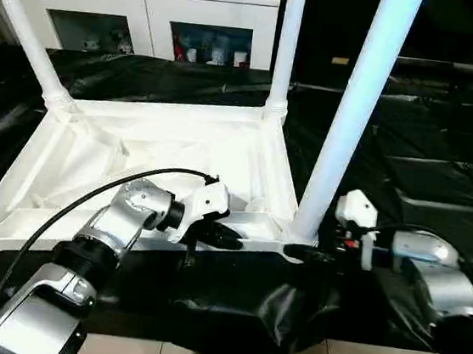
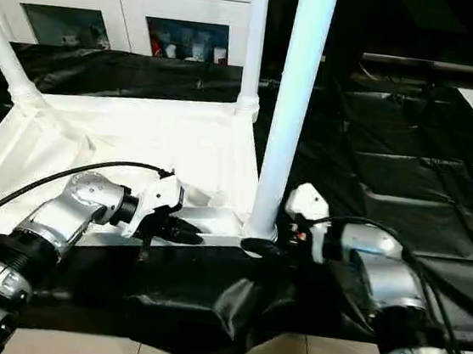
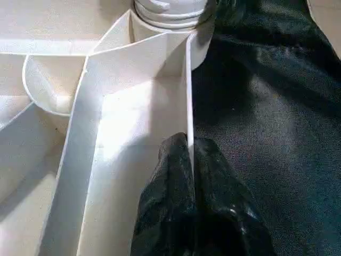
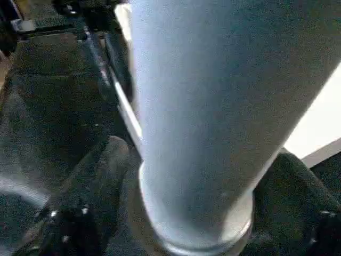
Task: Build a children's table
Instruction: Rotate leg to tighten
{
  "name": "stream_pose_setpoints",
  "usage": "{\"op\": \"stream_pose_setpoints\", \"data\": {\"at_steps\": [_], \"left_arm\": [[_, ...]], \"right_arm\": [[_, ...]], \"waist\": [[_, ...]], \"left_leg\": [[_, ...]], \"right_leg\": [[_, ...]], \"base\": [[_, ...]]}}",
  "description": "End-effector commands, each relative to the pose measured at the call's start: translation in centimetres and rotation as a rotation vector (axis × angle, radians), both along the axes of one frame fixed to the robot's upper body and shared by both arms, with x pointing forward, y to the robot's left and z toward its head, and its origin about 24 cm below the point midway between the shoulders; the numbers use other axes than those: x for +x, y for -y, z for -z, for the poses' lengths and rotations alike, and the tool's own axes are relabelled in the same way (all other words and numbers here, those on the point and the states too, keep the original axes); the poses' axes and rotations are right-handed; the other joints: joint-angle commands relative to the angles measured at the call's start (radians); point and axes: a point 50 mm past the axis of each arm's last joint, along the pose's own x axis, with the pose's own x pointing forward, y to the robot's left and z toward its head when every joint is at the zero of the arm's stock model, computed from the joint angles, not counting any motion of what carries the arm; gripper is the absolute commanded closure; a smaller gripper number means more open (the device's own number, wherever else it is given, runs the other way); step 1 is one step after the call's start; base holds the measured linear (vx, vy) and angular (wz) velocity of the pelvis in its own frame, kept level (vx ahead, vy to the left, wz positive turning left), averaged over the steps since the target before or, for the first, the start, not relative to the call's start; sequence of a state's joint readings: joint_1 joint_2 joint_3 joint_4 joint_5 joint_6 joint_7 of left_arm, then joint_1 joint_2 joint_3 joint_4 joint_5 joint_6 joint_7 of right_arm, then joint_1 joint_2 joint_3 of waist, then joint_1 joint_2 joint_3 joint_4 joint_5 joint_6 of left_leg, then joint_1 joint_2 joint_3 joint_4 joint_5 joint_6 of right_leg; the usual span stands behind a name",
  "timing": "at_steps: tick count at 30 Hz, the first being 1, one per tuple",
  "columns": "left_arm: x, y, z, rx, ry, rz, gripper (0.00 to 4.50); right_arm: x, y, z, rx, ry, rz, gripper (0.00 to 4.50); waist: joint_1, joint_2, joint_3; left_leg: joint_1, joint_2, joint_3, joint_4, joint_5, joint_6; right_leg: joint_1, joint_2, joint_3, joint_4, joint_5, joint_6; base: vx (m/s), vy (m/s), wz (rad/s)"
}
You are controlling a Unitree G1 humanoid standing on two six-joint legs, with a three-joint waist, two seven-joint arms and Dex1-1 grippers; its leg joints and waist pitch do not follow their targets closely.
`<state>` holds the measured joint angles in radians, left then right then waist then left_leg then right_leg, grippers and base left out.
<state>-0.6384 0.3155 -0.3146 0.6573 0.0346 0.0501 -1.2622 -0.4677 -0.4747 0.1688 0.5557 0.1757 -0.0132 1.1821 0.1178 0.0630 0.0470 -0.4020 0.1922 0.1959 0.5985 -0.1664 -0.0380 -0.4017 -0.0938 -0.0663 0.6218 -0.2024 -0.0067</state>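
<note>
Here the left fingers [image 3: 189, 160] pinch the tabletop [image 1: 163, 147] rim, while the right fingers [image 4: 120, 176] seemingly straddle the near leg [image 1: 355, 114], spread wide

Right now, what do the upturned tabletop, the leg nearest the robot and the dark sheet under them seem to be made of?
Tabletop: likely moulded white plastic, matte; thin upright ribs and rim walls suggest it.
Nearest leg: smooth white tube, probably plastic, with a soft sheen.
Sheet: thin black plastic film, glossy, with creases and crumpled folds that catch the light.
</note>
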Motion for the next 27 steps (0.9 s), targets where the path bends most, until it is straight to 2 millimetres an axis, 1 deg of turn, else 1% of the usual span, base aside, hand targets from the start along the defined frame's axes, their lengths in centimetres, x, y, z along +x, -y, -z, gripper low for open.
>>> {"op": "stream_pose_setpoints", "data": {"at_steps": [1, 2, 6, 7, 8, 9, 13, 15, 18, 19, 20, 21, 22, 23, 24, 25, 26, 27], "left_arm": [[-0.2, 0.4, -0.2, 0.011, 0.011, 0.036, 4.5], [-0.1, 0.4, -0.3, 0.011, 0.012, 0.034, 4.5], [-0.1, 0.3, -0.2, 0.016, 0.011, 0.031, 4.5], [-0.2, 0.3, -0.2, 0.016, 0.011, 0.03, 4.5], [-0.2, 0.3, -0.2, 0.014, 0.011, 0.028, 4.5], [-0.2, 0.3, -0.2, 0.014, 0.011, 0.028, 4.5], [-0.2, 0.3, -0.2, 0.014, 0.011, 0.026, 4.5], [-0.1, 0.2, -0.2, 0.016, 0.014, 0.016, 4.5], [0.1, 0.2, -0.2, 0.014, 0.021, -0.012, 4.5], [0.3, 0.3, -0.1, 0.007, 0.026, -0.039, 4.5], [0.4, 0.4, -0.1, 0.004, 0.029, -0.052, 4.5], [0.6, 0.5, -0.1, 0.0, 0.037, -0.073, 4.5], [0.8, 0.6, -0.1, -0.003, 0.044, -0.094, 4.5], [1.0, 0.8, -0.1, -0.008, 0.054, -0.116, 4.5], [1.4, 1.1, -0.2, -0.015, 0.071, -0.153, 4.5], [1.8, 1.4, -0.2, -0.021, 0.086, -0.186, 4.5], [1.8, 1.5, -0.2, -0.021, 0.088, -0.19, 4.5], [2.2, 1.9, -0.2, -0.02, 0.106, -0.219, 4.5]], "right_arm": [[0.3, -0.1, -0.1, -0.027, 0.022, 0.0, 1.25], [0.4, -0.2, -0.1, -0.019, 0.023, 0.004, 1.34], [0.7, -0.2, -0.1, -0.024, 0.03, 0.005, 1.68], [0.7, -0.2, 0.0, -0.027, 0.03, 0.003, 1.74], [0.6, -0.2, 0.0, -0.027, 0.031, 0.0, 1.77], [0.6, -0.2, 0.0, -0.027, 0.031, 0.0, 1.79], [0.6, -0.3, 0.1, -0.015, 0.033, 0.001, 1.83], [0.7, -0.5, 0.1, 0.028, 0.036, 0.021, 1.83], [0.9, -0.7, 0.0, 0.09, 0.048, 0.081, 1.84], [1.0, -1.0, 0.2, 0.138, 0.047, 0.14, 1.84], [1.1, -1.2, 0.3, 0.162, 0.044, 0.171, 1.84], [1.2, -1.5, 0.5, 0.199, 0.039, 0.226, 1.84], [1.3, -1.8, 0.7, 0.229, 0.033, 0.271, 1.85], [1.3, -2.2, 0.9, 0.258, 0.028, 0.317, 1.85], [1.5, -2.9, 1.3, 0.297, 0.026, 0.418, 1.85], [1.8, -3.7, 1.7, 0.336, 0.023, 0.53, 1.85], [1.8, -3.8, 1.8, 0.342, 0.023, 0.549, 1.85], [2.1, -4.5, 2.2, 0.355, 0.022, 0.663, 1.85]], "waist": [[-0.003, -0.007, -0.072], [-0.003, -0.009, -0.073], [-0.005, -0.008, -0.072], [-0.007, -0.011, -0.07], [-0.006, -0.009, -0.07], [-0.007, -0.012, -0.069], [-0.007, -0.011, -0.071], [-0.007, -0.011, -0.071], [-0.008, -0.01, -0.07], [-0.01, -0.013, -0.069], [-0.009, -0.011, -0.069], [-0.012, -0.014, -0.068], [-0.013, -0.013, -0.069], [-0.017, -0.012, -0.069], [-0.018, -0.011, -0.069], [-0.023, -0.01, -0.069], [-0.028, -0.008, -0.069], [-0.032, -0.007, -0.072]], "left_leg": [[0.027, 0.042, -0.019, -0.063, -0.197, 0.077], [0.026, 0.041, -0.019, -0.062, -0.191, 0.078], [0.024, 0.041, -0.02, -0.062, -0.194, 0.082], [0.025, 0.041, -0.019, -0.063, -0.207, 0.08], [0.026, 0.041, -0.02, -0.064, -0.217, 0.076], [0.026, 0.041, -0.019, -0.064, -0.22, 0.074], [0.025, 0.041, -0.02, -0.063, -0.2, 0.08], [0.025, 0.041, -0.019, -0.062, -0.206, 0.082], [0.026, 0.042, -0.02, -0.064, -0.213, 0.076], [0.025, 0.042, -0.02, -0.065, -0.219, 0.073], [0.026, 0.042, -0.02, -0.065, -0.221, 0.071], [0.026, 0.042, -0.02, -0.067, -0.223, 0.066], [0.026, 0.041, -0.022, -0.068, -0.222, 0.059], [0.026, 0.039, -0.021, -0.068, -0.22, 0.056], [0.027, 0.041, -0.022, -0.07, -0.224, 0.053], [0.028, 0.039, -0.021, -0.07, -0.22, 0.045], [0.027, 0.038, -0.023, -0.073, -0.226, 0.036], [0.025, 0.036, -0.025, -0.073, -0.225, 0.034]], "right_leg": [[0.046, -0.054, 0.035, -0.07, -0.065, -0.263], [0.048, -0.055, 0.035, -0.068, -0.054, -0.265], [0.049, -0.055, 0.034, -0.068, -0.054, -0.266], [0.047, -0.055, 0.034, -0.071, -0.074, -0.265], [0.048, -0.056, 0.035, -0.072, -0.093, -0.263], [0.047, -0.055, 0.035, -0.073, -0.1, -0.262], [0.048, -0.055, 0.035, -0.068, -0.074, -0.263], [0.047, -0.056, 0.036, -0.07, -0.083, -0.263], [0.046, -0.055, 0.036, -0.071, -0.098, -0.262], [0.045, -0.055, 0.036, -0.071, -0.106, -0.26], [0.045, -0.056, 0.037, -0.071, -0.111, -0.259], [0.044, -0.056, 0.038, -0.073, -0.122, -0.255], [0.046, -0.057, 0.037, -0.073, -0.128, -0.251], [0.043, -0.054, 0.037, -0.073, -0.129, -0.247], [0.044, -0.057, 0.037, -0.074, -0.132, -0.246], [0.04, -0.055, 0.039, -0.074, -0.125, -0.243], [0.041, -0.056, 0.039, -0.075, -0.126, -0.24], [0.046, -0.059, 0.038, -0.073, -0.118, -0.239]], "base": [[0.0, 0.0, 0.0], [0.0, 0.0, 0.0], [0.0, 0.0, 0.0], [0.0, 0.0, 0.0], [0.0, 0.0, 0.0], [0.0, 0.0, 0.0], [0.0, 0.0, 0.0], [0.0, 0.0, 0.0], [0.0, 0.0, 0.0], [0.0, 0.0, 0.0], [0.0, 0.0, 0.0], [0.0, 0.0, 0.0], [0.0, 0.0, 0.0], [0.0, 0.0, 0.0], [0.0, 0.0, 0.0], [0.0, 0.0, 0.0], [0.0, 0.0, 0.0], [0.0, 0.0, 0.0]]}}
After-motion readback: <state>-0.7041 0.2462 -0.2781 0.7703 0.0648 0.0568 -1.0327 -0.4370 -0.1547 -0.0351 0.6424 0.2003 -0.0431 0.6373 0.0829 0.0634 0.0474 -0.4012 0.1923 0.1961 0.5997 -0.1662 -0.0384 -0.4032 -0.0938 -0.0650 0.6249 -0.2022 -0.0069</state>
